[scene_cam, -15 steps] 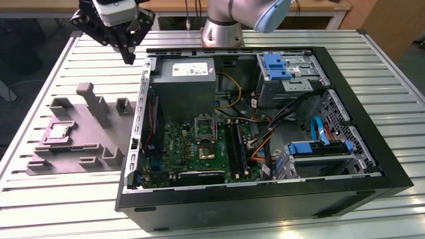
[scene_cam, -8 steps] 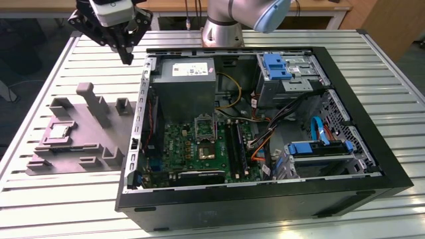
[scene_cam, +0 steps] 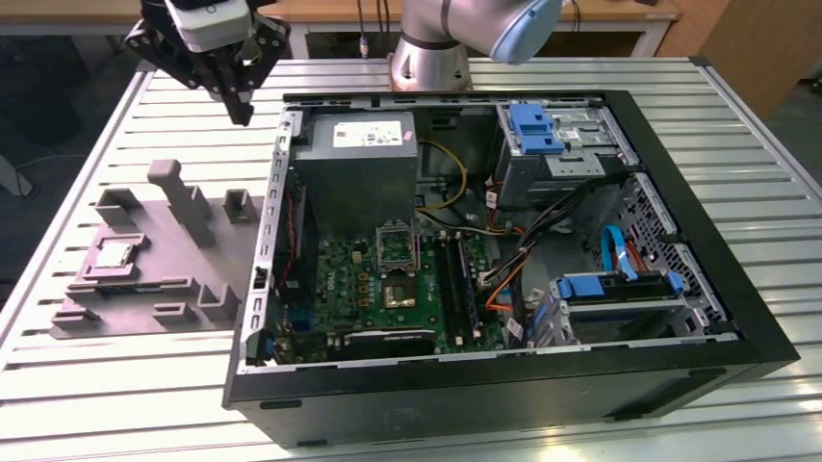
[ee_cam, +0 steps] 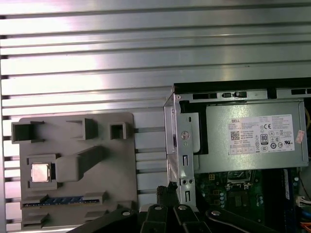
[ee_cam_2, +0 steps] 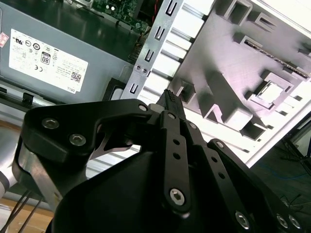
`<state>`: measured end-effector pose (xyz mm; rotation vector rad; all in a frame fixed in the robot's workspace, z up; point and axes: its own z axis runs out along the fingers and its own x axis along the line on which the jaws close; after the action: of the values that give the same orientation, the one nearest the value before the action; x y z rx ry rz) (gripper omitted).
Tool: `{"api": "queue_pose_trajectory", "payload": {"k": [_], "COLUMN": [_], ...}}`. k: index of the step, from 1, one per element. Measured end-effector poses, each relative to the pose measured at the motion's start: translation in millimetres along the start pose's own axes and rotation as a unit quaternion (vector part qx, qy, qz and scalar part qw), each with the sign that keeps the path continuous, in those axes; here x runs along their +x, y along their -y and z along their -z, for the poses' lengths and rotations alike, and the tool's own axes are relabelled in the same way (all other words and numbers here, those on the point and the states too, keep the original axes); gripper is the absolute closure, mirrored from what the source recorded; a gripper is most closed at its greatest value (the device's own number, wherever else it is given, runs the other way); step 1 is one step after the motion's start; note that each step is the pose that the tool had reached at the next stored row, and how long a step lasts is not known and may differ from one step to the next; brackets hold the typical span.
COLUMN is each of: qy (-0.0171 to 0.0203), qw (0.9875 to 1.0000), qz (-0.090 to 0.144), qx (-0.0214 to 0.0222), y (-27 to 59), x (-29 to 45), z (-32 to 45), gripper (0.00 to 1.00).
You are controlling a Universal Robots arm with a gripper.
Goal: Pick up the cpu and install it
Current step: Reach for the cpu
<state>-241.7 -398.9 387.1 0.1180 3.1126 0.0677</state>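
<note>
The cpu is a small silvery square lying flat in a recess of the grey fixture plate, at the exterior view's left of the open computer case. Both wrist views show the cpu in that recess. My gripper hangs well above the table, beyond the fixture's far end and near the case's back corner. Its black fingers are pressed together with nothing between them. The metal-framed socket with its dark centre sits on the green motherboard inside the case.
A grey power supply fills the case's back corner near the gripper. Tall grey posts rise from the fixture. Drive cages with blue clips, cables and memory slots crowd the case. The slatted metal table runs all around.
</note>
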Motion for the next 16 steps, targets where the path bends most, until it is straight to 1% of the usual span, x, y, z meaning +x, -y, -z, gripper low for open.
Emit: {"api": "queue_pose_trajectory", "payload": {"k": [16], "qy": [0.0000], "qw": [1.0000], "qz": [0.000], "qx": [0.0000], "y": [0.7], "x": [8.5], "z": [-0.2], "gripper": [0.89]}}
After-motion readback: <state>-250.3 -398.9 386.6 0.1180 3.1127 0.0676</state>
